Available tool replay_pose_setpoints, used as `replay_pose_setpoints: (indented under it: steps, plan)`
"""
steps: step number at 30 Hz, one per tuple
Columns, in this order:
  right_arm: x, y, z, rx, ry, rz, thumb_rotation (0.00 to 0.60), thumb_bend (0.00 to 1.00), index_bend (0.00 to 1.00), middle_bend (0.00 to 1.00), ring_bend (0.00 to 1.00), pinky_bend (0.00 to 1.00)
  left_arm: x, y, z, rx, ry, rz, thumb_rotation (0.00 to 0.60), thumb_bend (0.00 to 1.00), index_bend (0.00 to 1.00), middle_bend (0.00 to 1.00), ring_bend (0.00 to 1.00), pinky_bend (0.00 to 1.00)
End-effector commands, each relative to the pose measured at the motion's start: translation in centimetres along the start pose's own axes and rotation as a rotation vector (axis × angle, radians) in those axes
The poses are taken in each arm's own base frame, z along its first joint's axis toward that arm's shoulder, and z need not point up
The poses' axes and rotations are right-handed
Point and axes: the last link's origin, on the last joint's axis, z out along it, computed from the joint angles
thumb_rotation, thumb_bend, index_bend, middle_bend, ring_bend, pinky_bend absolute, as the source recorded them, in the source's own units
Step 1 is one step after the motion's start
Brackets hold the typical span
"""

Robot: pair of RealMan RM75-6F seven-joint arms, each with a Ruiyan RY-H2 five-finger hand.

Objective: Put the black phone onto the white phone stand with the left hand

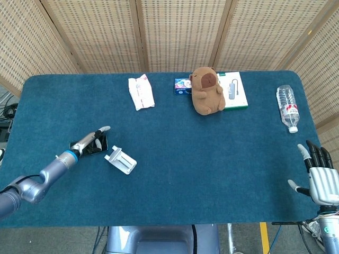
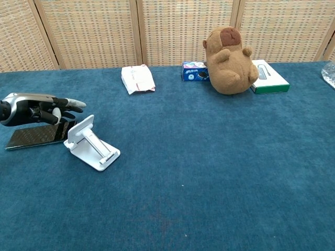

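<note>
The black phone [image 2: 34, 136] lies flat on the blue table left of the white phone stand [image 2: 92, 143]. In the head view both ends of the phone [image 1: 99, 145] show around my left hand [image 1: 89, 141]. The left hand [image 2: 42, 108] hovers low over the phone's right end, its fingers stretched toward the stand and spread, the thumb pointing down at the phone; contact is unclear. The stand [image 1: 121, 160] lies just right of the hand, apart from it. My right hand [image 1: 319, 179] hovers open at the table's near right corner, holding nothing.
At the back of the table are a white tissue packet [image 1: 141, 92], a small blue box [image 1: 183, 85], a brown plush capybara [image 1: 206, 90] and a green-edged white box [image 1: 234, 91]. A clear water bottle [image 1: 287, 107] lies at the far right.
</note>
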Motion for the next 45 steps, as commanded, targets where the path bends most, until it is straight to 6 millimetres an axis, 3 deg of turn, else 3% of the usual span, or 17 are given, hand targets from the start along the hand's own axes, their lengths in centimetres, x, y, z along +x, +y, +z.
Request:
replay_pose_setpoints:
  steps: [1, 9, 11, 12, 13, 17, 19, 23, 30, 36, 45]
  plan:
    - [0.0, 0.0, 0.0, 0.001, -0.001, 0.001, 0.600, 0.00, 0.07, 0.00, 0.00, 0.00, -0.6, 0.4, -0.7, -0.028, -0.035, 0.017, 0.600, 0.99, 0.00, 0.00, 0.00, 0.00]
    - [0.0, 0.0, 0.0, -0.001, -0.002, 0.001, 0.600, 0.00, 0.07, 0.00, 0.00, 0.00, -2.2, 0.8, -2.3, -0.084, -0.112, 0.066, 0.600, 0.97, 0.00, 0.00, 0.00, 0.00]
    - [0.0, 0.0, 0.0, -0.001, -0.002, 0.002, 0.600, 0.00, 0.07, 0.00, 0.00, 0.00, -2.2, 0.8, -2.6, -0.095, -0.113, 0.078, 0.600, 0.91, 0.00, 0.00, 0.00, 0.00]
    - [0.0, 0.0, 0.0, -0.001, -0.002, 0.003, 0.600, 0.00, 0.07, 0.00, 0.00, 0.00, -2.0, 0.9, -2.7, -0.109, -0.103, 0.079, 0.600, 0.85, 0.00, 0.00, 0.00, 0.00]
    - [0.0, 0.0, 0.0, -0.001, -0.002, 0.003, 0.600, 0.00, 0.07, 0.00, 0.00, 0.00, -1.7, 1.0, -2.9, -0.132, -0.083, 0.077, 0.600, 0.72, 0.00, 0.00, 0.00, 0.00]
    - [0.1, 0.1, 0.0, -0.002, 0.000, 0.006, 0.600, 0.00, 0.07, 0.00, 0.00, 0.00, 0.4, 1.1, -3.7, -0.204, 0.040, 0.179, 0.600, 0.13, 0.00, 0.00, 0.00, 0.00]
    - [0.1, 0.0, -0.1, -0.002, -0.003, 0.008, 0.600, 0.00, 0.07, 0.00, 0.00, 0.00, 1.7, 0.7, -4.2, -0.176, 0.096, 0.305, 0.600, 0.01, 0.00, 0.00, 0.00, 0.00]
    - [0.1, 0.0, -0.1, 0.000, -0.006, 0.011, 0.600, 0.00, 0.07, 0.00, 0.00, 0.00, 3.1, -0.1, -5.1, -0.084, 0.184, 0.558, 0.600, 0.00, 0.00, 0.00, 0.00, 0.00]
    - [0.2, 0.0, -0.2, 0.000, -0.008, 0.020, 0.600, 0.00, 0.07, 0.00, 0.00, 0.00, 2.2, -1.9, -5.9, 0.110, 0.299, 0.804, 0.600, 0.00, 0.00, 0.00, 0.00, 0.00]
    - [0.3, 0.0, -0.2, -0.002, -0.008, 0.027, 0.600, 0.00, 0.07, 0.00, 0.00, 0.00, 1.2, -3.8, -5.7, 0.197, 0.284, 0.836, 0.600, 0.00, 0.00, 0.00, 0.00, 0.00]
    - [0.3, -0.1, -0.2, 0.006, -0.010, 0.028, 0.600, 0.00, 0.07, 0.00, 0.00, 0.00, 0.4, -4.5, -5.5, 0.214, 0.269, 0.851, 0.600, 0.00, 0.02, 0.00, 0.00, 0.00]
